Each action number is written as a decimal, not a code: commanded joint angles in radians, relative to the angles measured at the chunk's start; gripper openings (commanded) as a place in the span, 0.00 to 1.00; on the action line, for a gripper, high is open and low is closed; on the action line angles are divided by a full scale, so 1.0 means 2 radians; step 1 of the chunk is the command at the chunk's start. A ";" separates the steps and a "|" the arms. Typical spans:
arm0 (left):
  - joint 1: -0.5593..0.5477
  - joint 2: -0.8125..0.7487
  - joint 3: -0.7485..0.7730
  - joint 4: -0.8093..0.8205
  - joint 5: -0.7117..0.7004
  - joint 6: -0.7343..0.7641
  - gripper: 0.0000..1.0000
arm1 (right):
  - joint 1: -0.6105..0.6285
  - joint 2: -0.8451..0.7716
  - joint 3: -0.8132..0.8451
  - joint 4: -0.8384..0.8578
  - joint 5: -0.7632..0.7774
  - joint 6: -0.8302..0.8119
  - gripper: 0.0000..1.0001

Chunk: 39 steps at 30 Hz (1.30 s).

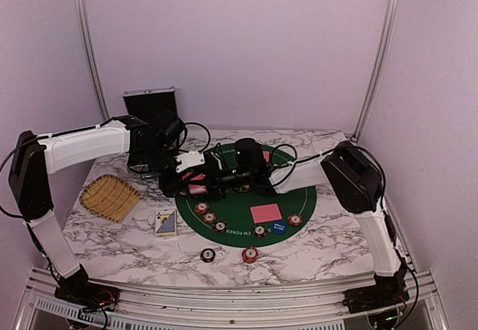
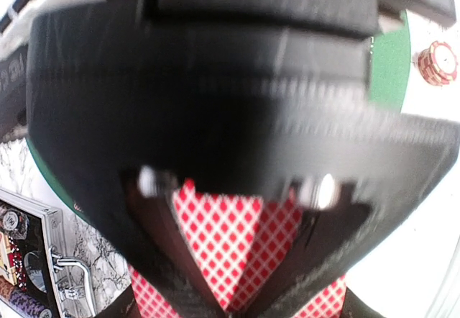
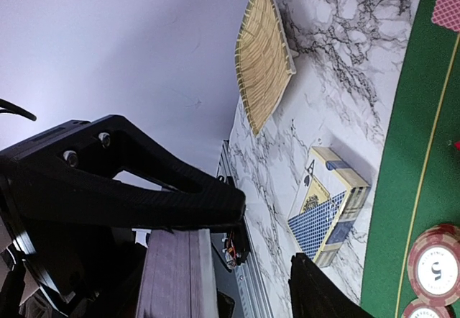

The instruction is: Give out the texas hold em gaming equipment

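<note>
My left gripper (image 1: 199,188) clamped on red-diamond-backed playing cards (image 2: 230,224) | my right gripper (image 3: 267,235) fingers apart | cards likely light, slick, bendy; I pinch 2 opposite edges.

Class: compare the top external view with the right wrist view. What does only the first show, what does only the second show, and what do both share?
Only the top view: the case, the blue disc and most of both arms. Only the right wrist: the ace printed on the card box, seen close. Both: the tray, the card box, the mat and chips.
</note>
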<state>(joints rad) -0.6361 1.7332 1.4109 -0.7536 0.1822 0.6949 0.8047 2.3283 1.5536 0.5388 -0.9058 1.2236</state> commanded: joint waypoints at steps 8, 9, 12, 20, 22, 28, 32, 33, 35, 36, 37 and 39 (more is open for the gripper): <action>0.000 -0.015 0.013 -0.005 0.004 0.002 0.00 | -0.015 -0.038 -0.034 -0.035 0.012 -0.029 0.55; 0.000 -0.014 0.013 -0.005 0.003 0.002 0.00 | -0.016 -0.039 -0.034 -0.034 0.011 -0.029 0.55; 0.000 -0.013 0.014 -0.005 0.003 0.002 0.00 | -0.016 -0.044 -0.032 -0.029 0.004 -0.028 0.59; 0.000 -0.013 0.013 -0.005 0.000 0.003 0.00 | -0.024 -0.074 -0.058 -0.011 -0.002 -0.024 0.60; 0.000 -0.012 0.012 -0.004 0.000 0.003 0.00 | -0.028 -0.082 -0.068 -0.010 -0.002 -0.026 0.58; 0.000 -0.010 0.010 -0.005 0.000 0.003 0.00 | -0.037 -0.097 -0.083 -0.017 -0.005 -0.034 0.49; 0.000 -0.010 0.010 -0.005 -0.001 0.003 0.00 | -0.039 -0.106 -0.088 -0.018 -0.007 -0.036 0.40; 0.000 -0.010 0.010 -0.005 -0.002 0.004 0.00 | -0.039 -0.108 -0.089 -0.019 -0.007 -0.037 0.38; 0.000 -0.010 0.010 -0.005 -0.002 0.003 0.00 | -0.040 -0.112 -0.091 -0.018 -0.007 -0.037 0.34; 0.000 -0.010 0.010 -0.005 -0.002 0.004 0.00 | -0.040 -0.114 -0.092 -0.017 -0.007 -0.036 0.33; 0.000 -0.009 0.009 -0.005 -0.002 0.004 0.00 | -0.040 -0.115 -0.094 -0.015 -0.008 -0.036 0.32; 0.000 -0.009 0.009 -0.005 -0.004 0.005 0.00 | -0.040 -0.119 -0.097 -0.012 -0.009 -0.034 0.31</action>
<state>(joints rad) -0.6361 1.7332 1.4109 -0.7609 0.1745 0.6956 0.7300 2.1445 1.3670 0.4992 -0.9123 1.1625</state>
